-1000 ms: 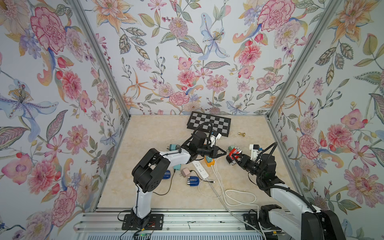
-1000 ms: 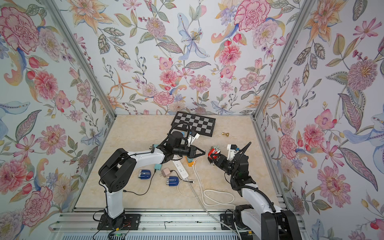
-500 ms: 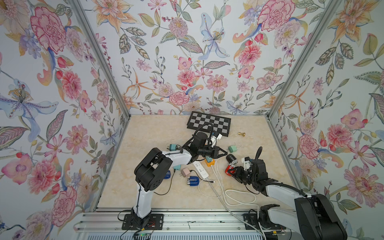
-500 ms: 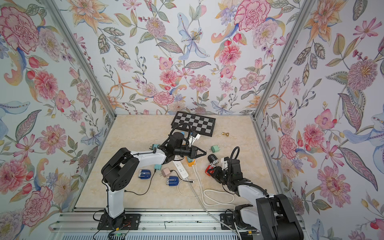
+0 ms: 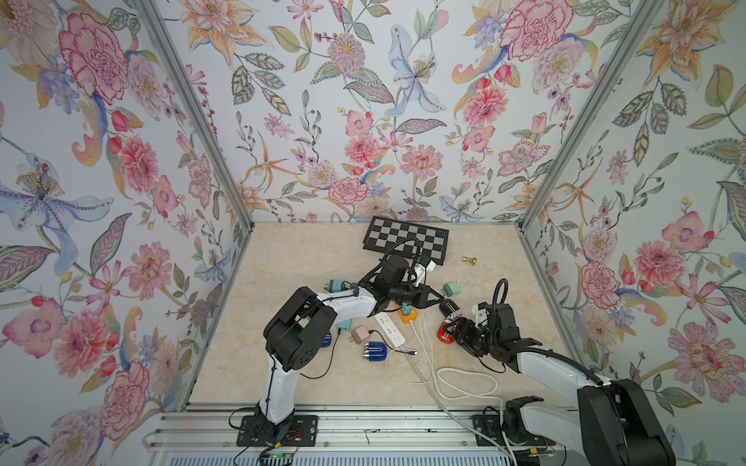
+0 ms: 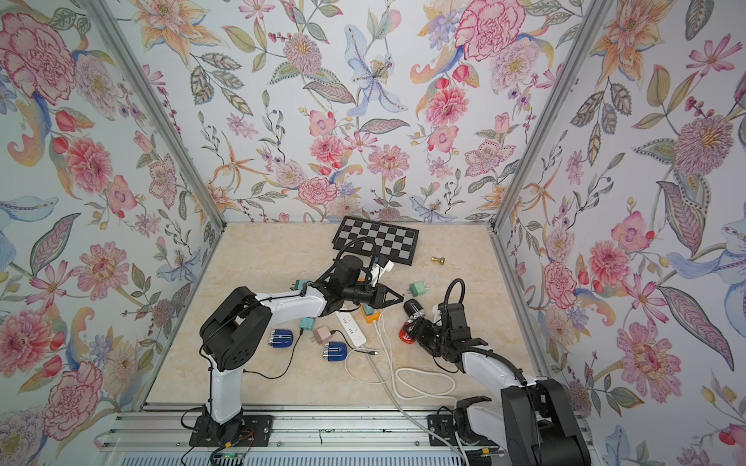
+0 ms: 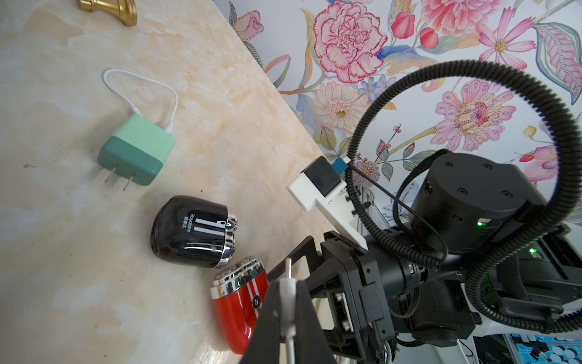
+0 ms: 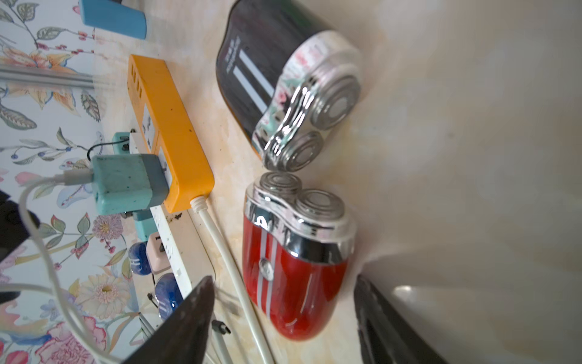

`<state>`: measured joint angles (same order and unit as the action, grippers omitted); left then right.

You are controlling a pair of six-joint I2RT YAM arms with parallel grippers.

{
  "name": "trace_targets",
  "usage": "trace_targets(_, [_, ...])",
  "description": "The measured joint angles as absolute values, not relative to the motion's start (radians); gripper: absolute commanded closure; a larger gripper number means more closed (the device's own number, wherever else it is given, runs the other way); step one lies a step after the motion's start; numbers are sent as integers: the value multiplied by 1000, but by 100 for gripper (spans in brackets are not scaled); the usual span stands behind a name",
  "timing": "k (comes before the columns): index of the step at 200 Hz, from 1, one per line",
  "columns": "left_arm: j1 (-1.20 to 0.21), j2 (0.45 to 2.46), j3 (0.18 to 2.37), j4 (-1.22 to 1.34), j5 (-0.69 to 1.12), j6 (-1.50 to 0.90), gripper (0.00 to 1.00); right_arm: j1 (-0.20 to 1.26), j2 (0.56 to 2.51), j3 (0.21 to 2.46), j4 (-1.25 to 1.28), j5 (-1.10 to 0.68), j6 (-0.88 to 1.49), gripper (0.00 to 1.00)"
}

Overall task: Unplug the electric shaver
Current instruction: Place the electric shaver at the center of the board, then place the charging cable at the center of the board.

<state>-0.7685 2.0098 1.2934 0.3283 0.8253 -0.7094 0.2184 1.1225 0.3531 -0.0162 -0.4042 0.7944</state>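
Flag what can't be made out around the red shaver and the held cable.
Red shaver charging port: left wrist view, tail end behind the left gripper; top views, too small.
White cable run: left wrist view, cut off by the frame edge.
Blue items: right wrist view, blurred, partly behind the right gripper finger; shaver or charger unclear.
Gold chess piece: left wrist view, cut off by the edge.

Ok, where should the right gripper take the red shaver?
Take the red shaver across its body, below the chrome head, fingers on its two sides, coming from the rounded base end. It lies flat, button up; the black shaver crowds the head end, and the open right gripper faces the base.
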Motion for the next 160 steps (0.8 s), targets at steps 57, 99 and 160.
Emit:
trace_targets(57, [-774, 2023, 1375, 145, 815, -587, 90, 212, 997, 405, -183, -289, 791, 8])
trace_targets(99, [-795, 2073, 1523, -87, 733, -448, 81, 178, 860, 441, -241, -197, 769, 8])
trace_targets(160, [-844, 2121, 1647, -321, 589, -286, 18, 163, 890, 531, -252, -171, 630, 8])
